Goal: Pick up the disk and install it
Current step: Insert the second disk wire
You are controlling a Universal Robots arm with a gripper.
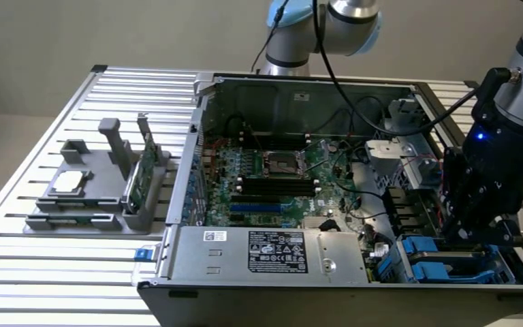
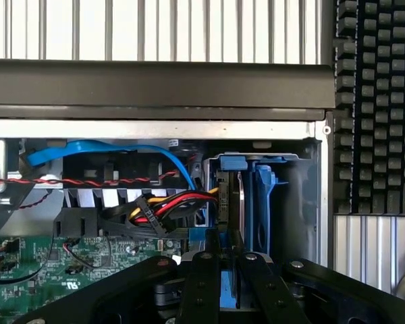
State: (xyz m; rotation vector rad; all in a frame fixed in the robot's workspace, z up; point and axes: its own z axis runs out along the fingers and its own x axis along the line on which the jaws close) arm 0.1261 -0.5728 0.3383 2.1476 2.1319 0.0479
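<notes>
Blue-framed disk [image 2: 248, 196]: you're looking at it sitting upright in the case's [image 1: 243, 255] near-right bay.
Gripper [image 2: 231, 270]: fingers are clamping its edge.

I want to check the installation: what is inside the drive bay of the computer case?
The disk stands on edge in its blue carrier, the gripper around it. Its lower part is covered.

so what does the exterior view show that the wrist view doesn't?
Exterior view alone: the grey holder with a green card and a small silver chip, and the power supply's label. Wrist view alone: a black keyboard beside the case, and the red, yellow and black cable bundle. Both: the end effector at the blue drive bracket in the case's corner.
</notes>
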